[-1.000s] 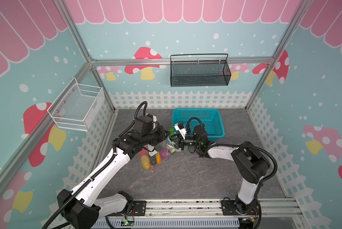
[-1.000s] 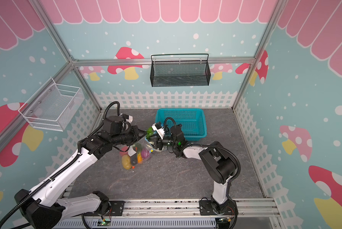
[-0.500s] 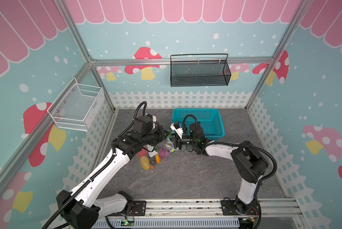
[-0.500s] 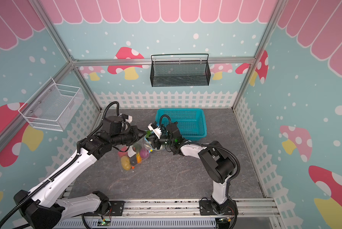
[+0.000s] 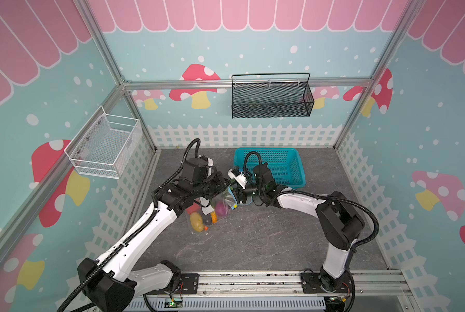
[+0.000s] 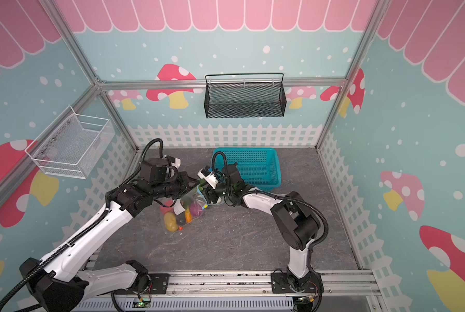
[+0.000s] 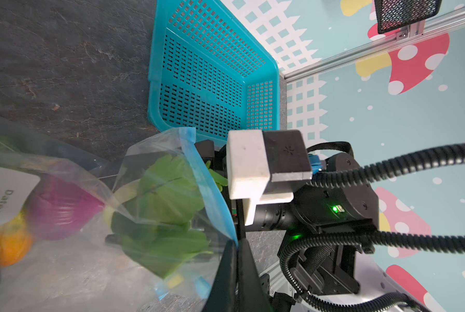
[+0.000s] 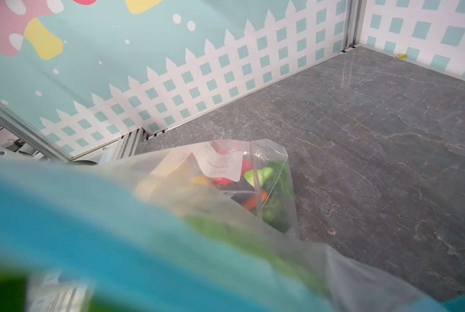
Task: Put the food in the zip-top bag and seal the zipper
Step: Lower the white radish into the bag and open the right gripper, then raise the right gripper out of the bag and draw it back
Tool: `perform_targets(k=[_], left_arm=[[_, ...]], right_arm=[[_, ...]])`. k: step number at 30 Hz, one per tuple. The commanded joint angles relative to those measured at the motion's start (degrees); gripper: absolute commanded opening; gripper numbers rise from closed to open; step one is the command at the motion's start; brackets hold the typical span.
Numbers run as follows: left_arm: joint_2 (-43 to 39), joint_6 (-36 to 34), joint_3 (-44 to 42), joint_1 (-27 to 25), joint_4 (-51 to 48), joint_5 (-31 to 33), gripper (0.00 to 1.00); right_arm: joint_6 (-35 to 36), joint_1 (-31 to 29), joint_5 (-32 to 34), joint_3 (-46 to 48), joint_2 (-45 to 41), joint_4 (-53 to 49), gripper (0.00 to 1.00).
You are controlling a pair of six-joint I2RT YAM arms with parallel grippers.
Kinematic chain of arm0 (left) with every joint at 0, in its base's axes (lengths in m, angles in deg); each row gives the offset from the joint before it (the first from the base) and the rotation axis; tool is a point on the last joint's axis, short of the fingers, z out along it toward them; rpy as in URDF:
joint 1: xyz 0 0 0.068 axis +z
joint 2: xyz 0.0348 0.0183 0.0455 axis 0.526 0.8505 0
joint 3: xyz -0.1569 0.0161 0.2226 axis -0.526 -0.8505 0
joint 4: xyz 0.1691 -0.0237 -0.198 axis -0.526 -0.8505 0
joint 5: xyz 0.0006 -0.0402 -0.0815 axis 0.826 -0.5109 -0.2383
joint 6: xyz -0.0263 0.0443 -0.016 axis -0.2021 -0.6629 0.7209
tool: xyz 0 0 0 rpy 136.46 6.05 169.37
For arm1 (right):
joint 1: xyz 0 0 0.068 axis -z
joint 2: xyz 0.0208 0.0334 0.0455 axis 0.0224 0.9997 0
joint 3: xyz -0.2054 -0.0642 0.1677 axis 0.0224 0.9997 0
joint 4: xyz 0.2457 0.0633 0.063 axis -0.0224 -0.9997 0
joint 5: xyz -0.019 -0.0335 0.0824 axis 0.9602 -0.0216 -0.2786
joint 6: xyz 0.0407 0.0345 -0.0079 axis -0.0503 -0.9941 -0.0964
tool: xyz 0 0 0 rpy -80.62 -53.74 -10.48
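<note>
The clear zip-top bag (image 5: 209, 213) (image 6: 182, 213) hangs just above the floor with its mouth toward my right arm. Food shows inside it: a yellow potato (image 5: 197, 221), a purple onion (image 7: 61, 208), an orange carrot (image 7: 10, 248) and red and green pieces (image 8: 263, 175). My left gripper (image 7: 236, 259) (image 5: 227, 186) is shut on the blue zipper strip (image 7: 209, 183) at the mouth. The yellow slider (image 5: 234, 206) hangs at the strip's lower end. Green radish leaves (image 7: 166, 194) sit in the mouth. My right gripper (image 5: 238, 195) (image 6: 209, 195) is at the mouth; the bag hides its jaws.
A teal lattice basket (image 5: 293, 154) (image 7: 155, 81) stands right behind my right wrist. A black mesh basket (image 5: 270, 100) hangs on the back wall and a white wire basket (image 5: 104, 148) on the left wall. Grey stone-look floor (image 5: 253, 237) lies in front of the bag.
My right gripper has moved left, further into the bag's mouth with the leafy piece. The left arm and the bag have stayed where they were.
</note>
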State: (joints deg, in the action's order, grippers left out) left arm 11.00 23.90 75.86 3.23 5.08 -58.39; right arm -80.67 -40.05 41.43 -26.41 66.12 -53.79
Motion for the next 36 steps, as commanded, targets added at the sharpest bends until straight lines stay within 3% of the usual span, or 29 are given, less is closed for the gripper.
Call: perform_targets(k=[1, 9, 13, 19, 23, 26, 28, 31, 36], left_arm=[[-0.91, 0.69, 1.10, 0.39, 2.79, -0.88, 0.00], [-1.15, 0.42, 0.61, 0.74, 2.67, -0.64, 0.00], [-1.39, 0.30, 0.29, 0.83, 2.70, -0.55, 0.00], [-1.69, 0.37, 0.17, 0.96, 2.71, -0.70, 0.00], [-2.20, 0.34, -0.17, 0.91, 2.67, -0.39, 0.00], [-2.20, 0.42, -0.56, 0.91, 2.71, -0.33, 0.00], [-2.13, 0.50, -0.78, 0.99, 2.70, -0.43, 0.00], [-1.97, 0.51, -0.86, 0.91, 2.80, -0.38, 0.00], [-1.27, 0.51, -0.42, 0.91, 3.01, -0.89, 0.00]], right_arm=[[3.01, -0.17, 1.77, -0.28, -1.75, -6.98, 0.66], [5.35, -0.02, 7.22, 4.70, -13.02, -10.89, 0.83], [7.23, 0.17, 11.01, 6.58, -17.22, -13.70, 0.98], [12.32, 0.35, 13.77, 11.84, -25.93, -14.10, 0.98], [12.12, 0.81, 23.63, 17.76, -32.40, -10.54, 0.98], [7.27, 1.26, 34.97, 17.12, -33.99, -12.44, 0.98], [7.21, 1.54, 33.60, 15.42, -33.96, -15.20, 0.99], [2.66, 1.63, 27.13, 12.95, -32.40, -18.45, 0.88], [-4.19, 1.56, 14.12, 7.79, -26.37, -21.13, 0.53]])
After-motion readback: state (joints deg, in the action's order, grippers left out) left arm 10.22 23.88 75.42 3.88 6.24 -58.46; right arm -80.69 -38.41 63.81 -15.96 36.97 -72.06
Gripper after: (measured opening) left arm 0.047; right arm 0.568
